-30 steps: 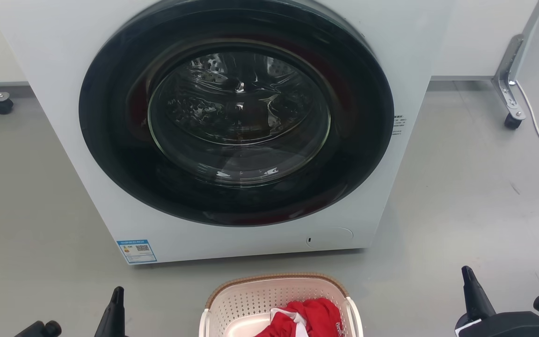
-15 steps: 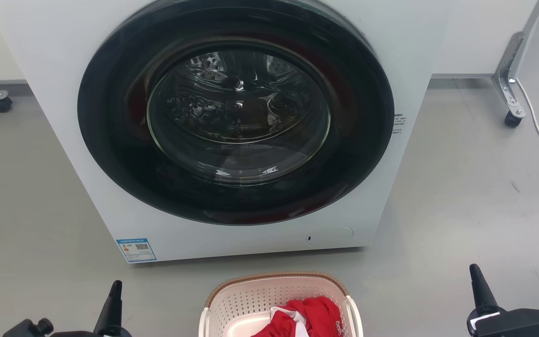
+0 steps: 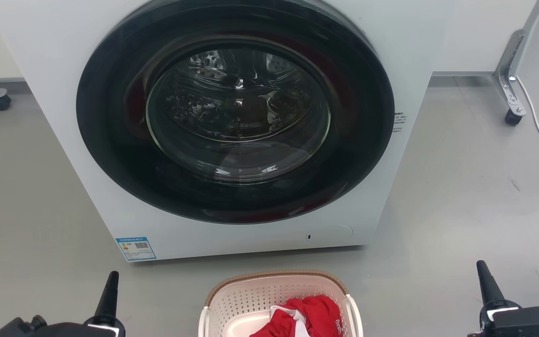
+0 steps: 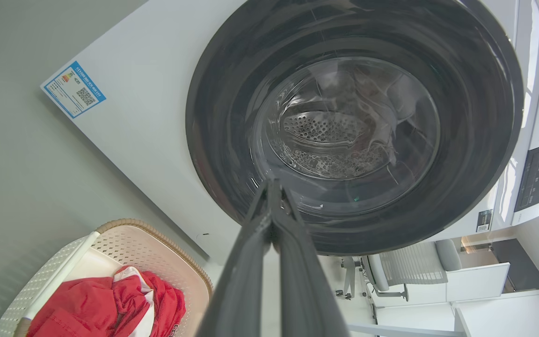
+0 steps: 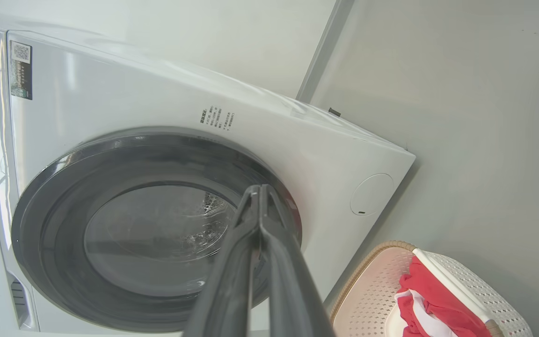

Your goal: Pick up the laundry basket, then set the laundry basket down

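The laundry basket (image 3: 251, 299) sits at 6 o'clock by the washer (image 3: 419, 47); the left gripper (image 3: 113, 276) at 7 and the right gripper (image 3: 481, 267) at 5 are closed tight and empty; lifting one side alone could spill the clothes (image 3: 309, 313).

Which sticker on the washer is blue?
The QR-code sticker at the washer's lower left corner; the label right of the door is plain black print.

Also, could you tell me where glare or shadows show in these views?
Head view: bright reflections on the door glass of the washer. Left wrist view: soft shadow on the floor beside the laundry basket. Right wrist view: pale glare streaks the washer's white front.
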Robot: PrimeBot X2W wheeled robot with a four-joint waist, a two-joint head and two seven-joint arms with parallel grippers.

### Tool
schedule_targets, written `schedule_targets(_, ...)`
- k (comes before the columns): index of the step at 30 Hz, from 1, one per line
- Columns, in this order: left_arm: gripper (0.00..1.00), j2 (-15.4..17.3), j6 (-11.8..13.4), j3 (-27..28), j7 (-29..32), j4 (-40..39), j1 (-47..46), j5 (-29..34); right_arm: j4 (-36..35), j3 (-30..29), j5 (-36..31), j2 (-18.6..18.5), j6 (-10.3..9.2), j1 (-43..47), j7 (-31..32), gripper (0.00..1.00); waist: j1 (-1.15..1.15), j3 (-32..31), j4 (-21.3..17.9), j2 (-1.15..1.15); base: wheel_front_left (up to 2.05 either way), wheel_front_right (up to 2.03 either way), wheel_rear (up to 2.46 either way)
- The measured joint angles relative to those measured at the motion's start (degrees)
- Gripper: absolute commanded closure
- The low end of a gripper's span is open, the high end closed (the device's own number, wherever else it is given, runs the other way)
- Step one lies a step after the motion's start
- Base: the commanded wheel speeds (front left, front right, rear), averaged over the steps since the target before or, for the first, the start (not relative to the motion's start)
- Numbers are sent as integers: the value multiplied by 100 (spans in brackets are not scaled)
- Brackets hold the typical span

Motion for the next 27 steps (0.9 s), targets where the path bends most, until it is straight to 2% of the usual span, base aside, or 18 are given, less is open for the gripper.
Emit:
schedule_targets(22,100,-215,-308,414,336,382,-383,-1548,282,-549,1685,196,309,-235,336,100,0,47,-7,0,0,0,0)
schedule_targets(27,100,-232,-348,426,356,392,-422,-1666,292,-571,1733,202,315,-286,354,100,0,48,-7,0,0,0,0)
